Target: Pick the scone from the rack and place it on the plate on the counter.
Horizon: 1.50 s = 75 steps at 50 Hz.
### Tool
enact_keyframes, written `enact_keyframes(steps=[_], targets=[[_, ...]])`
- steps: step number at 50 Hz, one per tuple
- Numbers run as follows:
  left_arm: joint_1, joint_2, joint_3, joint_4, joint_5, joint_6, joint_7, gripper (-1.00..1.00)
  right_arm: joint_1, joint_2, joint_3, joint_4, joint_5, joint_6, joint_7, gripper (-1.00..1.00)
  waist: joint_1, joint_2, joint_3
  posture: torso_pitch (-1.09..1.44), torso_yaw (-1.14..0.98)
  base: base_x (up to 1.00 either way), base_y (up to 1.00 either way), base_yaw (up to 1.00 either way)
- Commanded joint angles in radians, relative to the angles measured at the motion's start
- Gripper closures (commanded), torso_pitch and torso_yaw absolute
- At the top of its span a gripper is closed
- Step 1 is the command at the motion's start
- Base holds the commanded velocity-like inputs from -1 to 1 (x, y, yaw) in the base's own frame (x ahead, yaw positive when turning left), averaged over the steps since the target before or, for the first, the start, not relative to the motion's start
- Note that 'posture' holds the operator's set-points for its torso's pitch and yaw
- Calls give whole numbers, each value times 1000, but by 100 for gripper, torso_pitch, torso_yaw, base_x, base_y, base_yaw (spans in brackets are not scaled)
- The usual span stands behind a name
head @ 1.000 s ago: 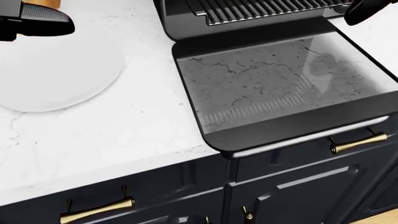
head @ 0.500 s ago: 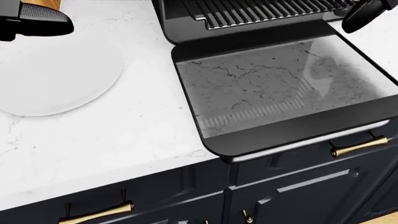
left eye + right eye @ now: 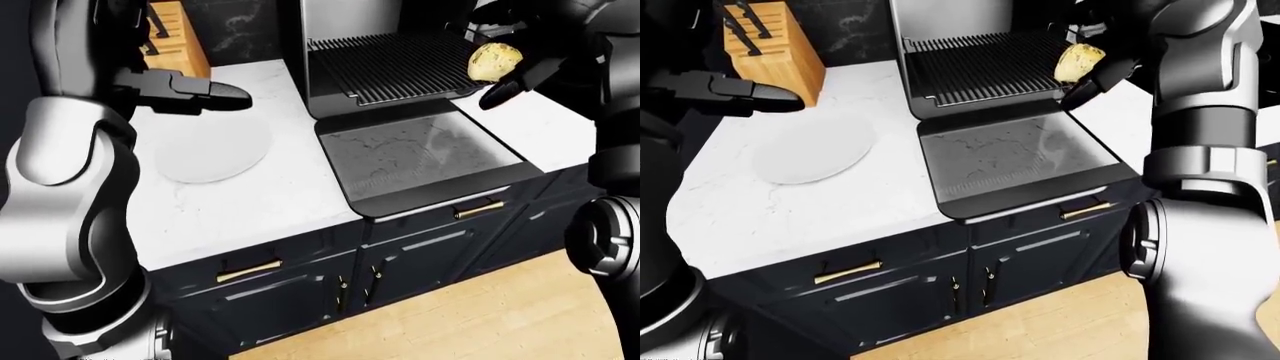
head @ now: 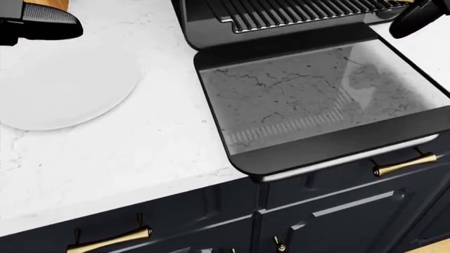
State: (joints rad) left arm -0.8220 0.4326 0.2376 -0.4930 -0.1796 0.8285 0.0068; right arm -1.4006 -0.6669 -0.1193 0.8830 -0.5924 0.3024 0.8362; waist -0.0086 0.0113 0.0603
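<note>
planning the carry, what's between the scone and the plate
In the left-eye view: the rack, the open oven door and bare counter separate scone from plate.

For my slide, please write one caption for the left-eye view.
Right hand holds the scone above the oven rack; empty plate waits on the counter.

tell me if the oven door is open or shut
Open. The oven door lies folded down flat over the counter edge, glass facing up, and the rack shows behind it, with the scone in the right hand.
</note>
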Motion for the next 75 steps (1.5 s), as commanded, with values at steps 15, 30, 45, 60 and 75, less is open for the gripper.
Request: enact_keyframes(steps=[15,30,45,60,75], targets=[[-42,13,6,-8,7,-28,3,-100,-24,-17,-10,-63,5,-2,32,-8,1,-7,-30,0,0,0,0,0],[-34,14,9,-8,10,-35,4,-100,-16,-18,-13,-84,7,0,51,40,2,-10,-34,0,0,0,0,0],[-48,14,3,5,13,-38,5,-100,-76,-40,-13,-60,3,-29,36,100,2,-8,-30,0,0,0,0,0],[-51,10,8,4,4,-35,9,-100,-122,-73,-22,-114,8,-3,70,100,-1,-3,-19,0,0,0,0,0],[-45,18,3,-13,4,-14,5,-100,-164,-26,-26,-257,63,112,105,100,1,1,-15,0,2,0,0,0]])
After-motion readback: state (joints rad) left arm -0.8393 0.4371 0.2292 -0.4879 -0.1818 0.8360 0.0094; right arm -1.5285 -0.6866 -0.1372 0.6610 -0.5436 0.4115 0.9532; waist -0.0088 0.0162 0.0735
